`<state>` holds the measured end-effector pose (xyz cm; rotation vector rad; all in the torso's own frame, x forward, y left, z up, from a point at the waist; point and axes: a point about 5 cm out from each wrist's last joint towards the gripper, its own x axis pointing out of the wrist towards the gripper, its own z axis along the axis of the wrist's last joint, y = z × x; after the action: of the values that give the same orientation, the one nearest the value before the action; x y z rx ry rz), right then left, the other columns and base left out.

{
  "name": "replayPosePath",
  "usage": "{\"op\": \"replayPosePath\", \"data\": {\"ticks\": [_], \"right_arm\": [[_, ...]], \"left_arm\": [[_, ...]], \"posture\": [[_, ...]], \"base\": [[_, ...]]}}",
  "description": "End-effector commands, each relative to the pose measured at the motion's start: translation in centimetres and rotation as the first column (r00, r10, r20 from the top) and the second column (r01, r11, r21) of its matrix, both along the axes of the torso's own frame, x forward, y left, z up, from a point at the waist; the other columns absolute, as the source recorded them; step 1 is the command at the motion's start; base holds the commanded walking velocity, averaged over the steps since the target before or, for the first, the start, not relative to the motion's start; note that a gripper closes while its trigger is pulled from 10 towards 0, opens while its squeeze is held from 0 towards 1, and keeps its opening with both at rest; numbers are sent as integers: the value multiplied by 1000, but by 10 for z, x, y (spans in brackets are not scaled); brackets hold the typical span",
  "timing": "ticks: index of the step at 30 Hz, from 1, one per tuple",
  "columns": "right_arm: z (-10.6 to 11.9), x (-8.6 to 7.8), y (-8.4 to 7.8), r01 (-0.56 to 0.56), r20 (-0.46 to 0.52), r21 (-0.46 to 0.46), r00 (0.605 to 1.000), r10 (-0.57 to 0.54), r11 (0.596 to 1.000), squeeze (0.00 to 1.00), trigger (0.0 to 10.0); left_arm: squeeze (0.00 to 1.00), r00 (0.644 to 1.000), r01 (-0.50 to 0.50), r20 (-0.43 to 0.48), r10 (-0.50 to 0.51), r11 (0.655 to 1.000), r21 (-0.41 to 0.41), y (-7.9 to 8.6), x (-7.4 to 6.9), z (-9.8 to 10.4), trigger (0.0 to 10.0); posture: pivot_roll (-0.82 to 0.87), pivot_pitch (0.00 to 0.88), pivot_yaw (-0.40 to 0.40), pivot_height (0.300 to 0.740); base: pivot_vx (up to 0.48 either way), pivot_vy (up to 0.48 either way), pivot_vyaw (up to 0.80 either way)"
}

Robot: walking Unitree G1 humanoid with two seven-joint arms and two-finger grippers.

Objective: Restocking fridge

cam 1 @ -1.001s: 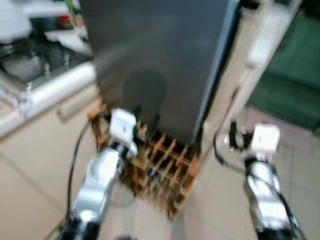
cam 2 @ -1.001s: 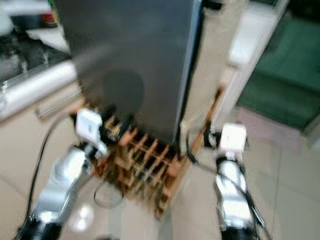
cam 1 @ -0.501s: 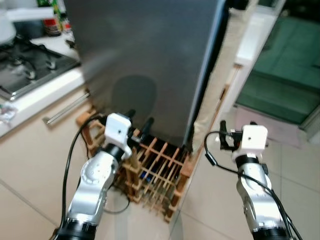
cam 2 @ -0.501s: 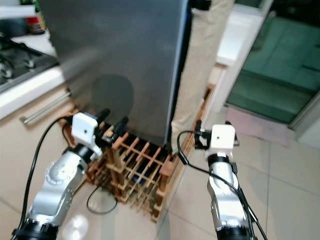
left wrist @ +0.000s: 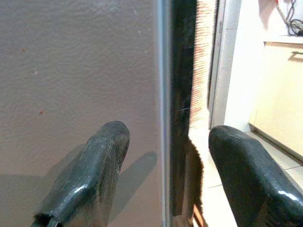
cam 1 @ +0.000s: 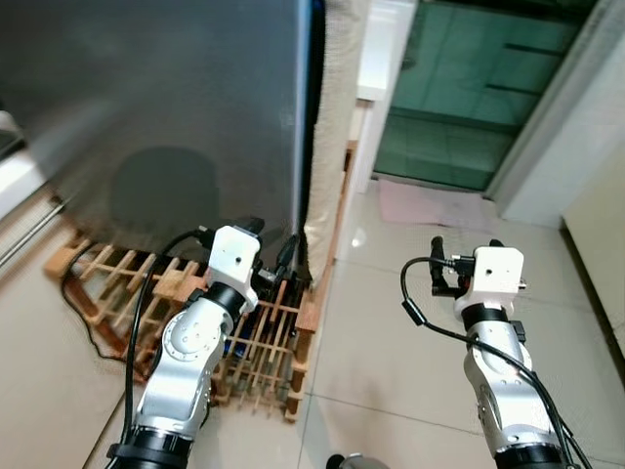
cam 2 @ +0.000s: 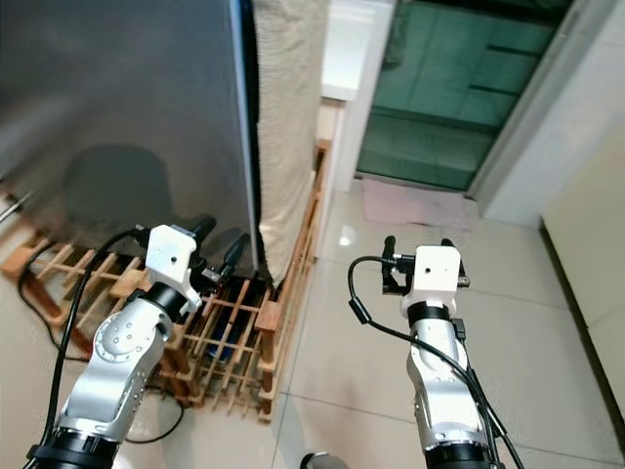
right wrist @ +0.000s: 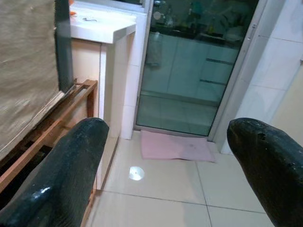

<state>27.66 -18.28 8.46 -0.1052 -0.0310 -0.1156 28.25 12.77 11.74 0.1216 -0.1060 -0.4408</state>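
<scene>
— Fridge position? Tall dark grey metal fridge (cam 1: 166,107) stood above the low wooden slatted rack (cam 1: 249,337).
— Grippers? Left gripper (left wrist: 161,175) spread at its edge; right gripper (right wrist: 165,161) spread over pale tiled floor (cam 1: 410,322).

Wooden rack (cam 1: 264,337) on tiled floor (cam 1: 391,332); pink mat (cam 1: 420,203) beyond.

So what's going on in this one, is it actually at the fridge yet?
The robot stands facing the grey fridge, whose door looks closed. Its left hand is open and empty, close to the door's edge, above a wooden rack on the floor. The right hand is also open and empty, held over the tiled floor toward a glass door. Nothing is being held.
</scene>
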Motion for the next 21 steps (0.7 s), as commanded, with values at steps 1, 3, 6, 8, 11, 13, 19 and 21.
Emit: {"op": "replayPosePath", "data": {"ticks": [1, 3, 6, 8, 11, 13, 19, 21], "right_arm": [[4, 4, -1, -9, 15, -14, 1000, 10, 1000, 0, 10000], [4, 5, -1, -10, 15, -15, 1000, 10, 1000, 0, 10000], [4, 6, -1, -10, 15, -17, 1000, 11, 1000, 0, 10000], [4, 6, -1, -10, 15, -19, 1000, 11, 1000, 0, 10000], [3, 7, -2, -10, 12, -23, 1000, 11, 1000, 0, 10000], [3, 8, -2, -10, 12, -23, 1000, 10, 1000, 0, 10000], [1, 9, -4, -2, 6, -22, 1000, 2, 1000, 0, 10000], [0, 9, -5, 0, 1, -23, 1000, 0, 1000, 0, 10000]], "left_arm": [[0, 1000, 5, 8, -5, 1000, 16, -2, 0, 1, 10000], [0, 1000, 20, 18, -20, 1000, 13, -4, -1, 2, 10000], [0, 996, 69, 48, -71, 997, 30, -10, -4, 8, 10000], [0, 993, 101, 53, -103, 994, 48, -13, -5, 10, 10000], [0, 980, 183, 71, -188, 980, 75, -29, -4, 22, 10000], [0, 976, 199, 75, -204, 977, 72, -30, -4, 25, 10000], [0, 969, 235, 67, -236, 972, 32, -25, -1, 37, 10000], [0, 972, 228, 59, -229, 973, 13, -26, 2, 42, 10000]], "posture": [[-24, 0, -57, 740], [-24, 0, -59, 740], [-21, 0, -60, 740], [-21, 0, -60, 740], [-25, 0, -60, 740], [-26, 0, -60, 740], [-24, 0, -62, 740], [-25, 0, -61, 740]], "base": [[0, 0, 0], [0, 0, 0], [0, 0, 0], [0, 0, 0], [0, 0, 0], [0, 0, 0], [0, 0, 0], [0, 0, 0]]}}
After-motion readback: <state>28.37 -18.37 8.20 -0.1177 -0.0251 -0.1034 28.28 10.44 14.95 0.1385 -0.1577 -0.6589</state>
